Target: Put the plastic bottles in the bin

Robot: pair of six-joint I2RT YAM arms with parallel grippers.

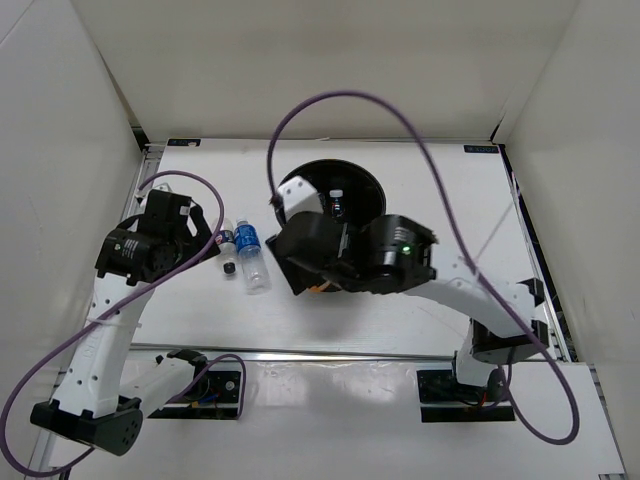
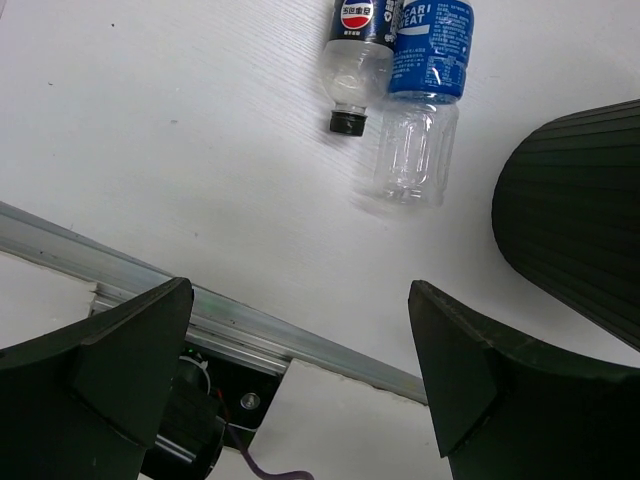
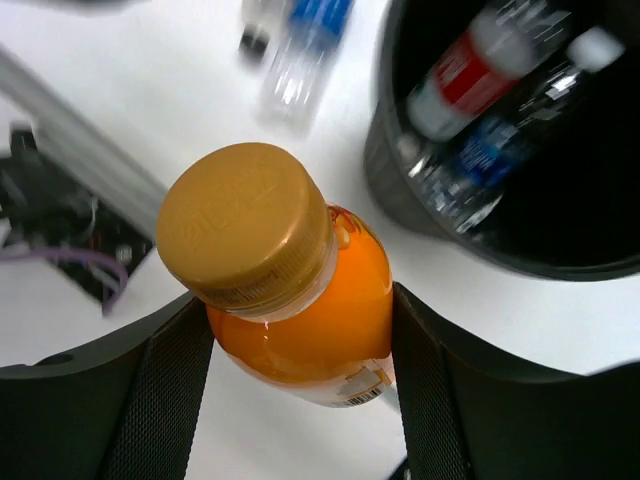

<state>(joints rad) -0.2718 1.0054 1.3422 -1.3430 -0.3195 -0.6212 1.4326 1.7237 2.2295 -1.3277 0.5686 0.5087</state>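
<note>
My right gripper (image 3: 300, 340) is shut on the orange bottle (image 3: 300, 300) with a gold cap, held above the table just beside the black bin (image 3: 400, 190). The bin (image 1: 365, 185) holds a red-labelled bottle (image 3: 465, 75) and a blue-labelled one (image 3: 490, 150). Two bottles lie side by side on the table left of the bin: a small dark-labelled one (image 2: 357, 55) with a black cap and a clear blue-labelled one (image 2: 425, 90). They also show from above (image 1: 250, 255). My left gripper (image 2: 300, 390) is open and empty, near the table's front edge, short of these two.
An aluminium rail (image 2: 250, 325) runs along the table's front edge. White walls enclose the table on three sides. The bin's ribbed side (image 2: 570, 230) stands to the right of my left gripper. A purple cable (image 1: 400, 110) loops over the bin.
</note>
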